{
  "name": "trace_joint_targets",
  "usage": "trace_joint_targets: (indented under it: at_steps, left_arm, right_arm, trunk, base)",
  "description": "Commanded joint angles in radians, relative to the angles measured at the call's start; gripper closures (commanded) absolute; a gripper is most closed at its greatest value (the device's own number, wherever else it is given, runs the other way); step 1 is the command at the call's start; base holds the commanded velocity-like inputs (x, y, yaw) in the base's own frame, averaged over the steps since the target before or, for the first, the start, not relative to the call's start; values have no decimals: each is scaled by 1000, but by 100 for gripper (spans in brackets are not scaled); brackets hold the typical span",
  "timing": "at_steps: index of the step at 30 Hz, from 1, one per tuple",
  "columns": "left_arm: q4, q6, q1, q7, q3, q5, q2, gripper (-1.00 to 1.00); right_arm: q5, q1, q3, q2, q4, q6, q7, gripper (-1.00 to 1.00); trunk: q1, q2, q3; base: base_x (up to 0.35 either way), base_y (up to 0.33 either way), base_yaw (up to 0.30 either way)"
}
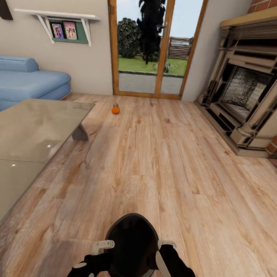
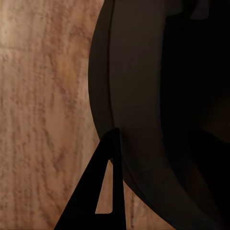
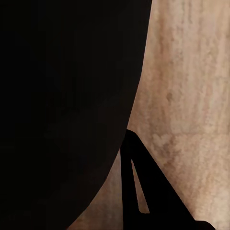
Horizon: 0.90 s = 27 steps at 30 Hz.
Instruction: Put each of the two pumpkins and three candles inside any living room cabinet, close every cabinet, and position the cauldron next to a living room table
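The robot carries the cauldron (image 1: 132, 246), a black round pot, low in front of its trunk over the wooden floor (image 1: 161, 165), with the left hand (image 1: 100, 247) and the right hand (image 1: 166, 245) set against opposite sides of its rim. Whether either hand is actually clamped on the rim I cannot tell: each wrist view shows one dark finger (image 2: 98, 191) beside the pot's wall (image 3: 62, 115), and the other finger is hidden. The chief risk, as I judge it, is the pot slipping or tilting if the two arms drift apart or one side lets go while the base rolls. A second risk is clipping the corner of the grey coffee table close on the left. The cauldron's inside looks dark and I can make out nothing in it. A pumpkin (image 1: 116, 109) sits far ahead on the floor near the glass doors (image 1: 152, 43), well apart from the coffee table.
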Motion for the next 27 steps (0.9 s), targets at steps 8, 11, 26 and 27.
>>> trace_joint_targets:
  at_steps: [8, 11, 26, 27]
  left_arm:
    - [1, 2, 0, 3, 0, -5, 0, 100]
    - [1, 2, 0, 3, 0, -5, 0, 100]
    - [1, 2, 0, 3, 0, -5, 0, 100]
    - [1, 2, 0, 3, 0, -5, 0, 100]
  right_arm:
    - [-4, -1, -1, 0, -3, -3, 1, 100]
    - [-5, -1, -1, 0, -3, -3, 1, 100]
    - [-6, -1, -1, 0, -3, -2, 1, 100]
    - [-6, -1, -1, 0, -3, -2, 2, 100]
  trunk:
    - [-2, 1, 19]
    - [-4, 2, 31]
    - [-10, 5, 89]
    - [-11, 6, 93]
  base:
    - [0, 0, 0]
    - [0, 0, 0]
    - [0, 0, 0]
    - [0, 0, 0]
